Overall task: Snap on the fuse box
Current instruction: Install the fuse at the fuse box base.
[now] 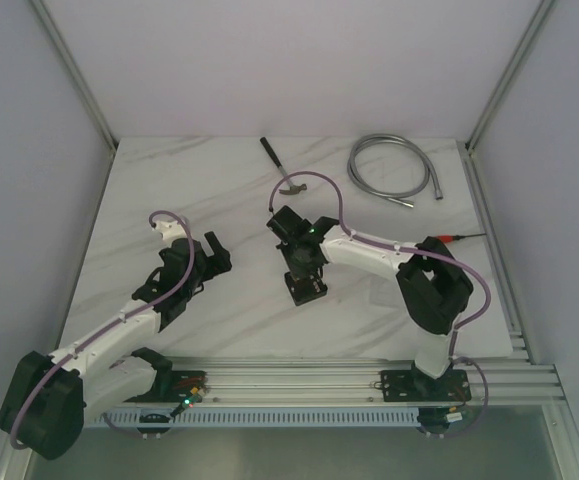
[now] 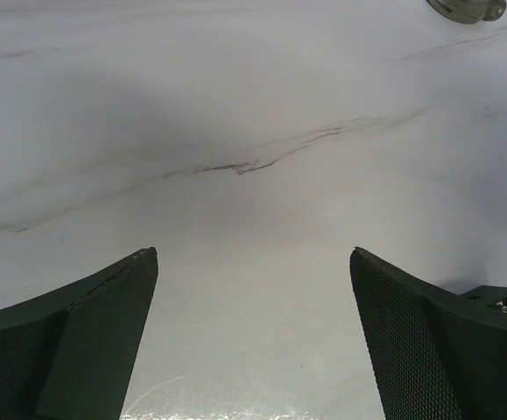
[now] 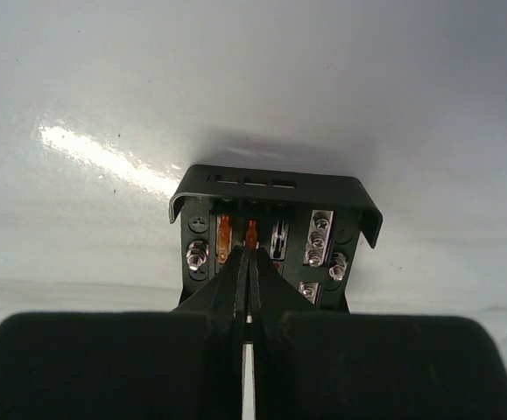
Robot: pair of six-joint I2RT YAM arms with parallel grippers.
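Fuse box (image 3: 275, 185) sits under right hand (image 3: 249, 256) (hammer (image 1: 277, 163) beyond).

A hammer (image 1: 276, 163), coiled metal hose (image 1: 351, 163) and red-handled screwdriver (image 1: 454, 238) lie on the table (image 1: 169, 190).

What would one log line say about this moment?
left pincer open, holding nothing | right pincer shut, tips at orange fuse inside fuse box

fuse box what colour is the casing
The fuse box is black, clearest in the right wrist view.
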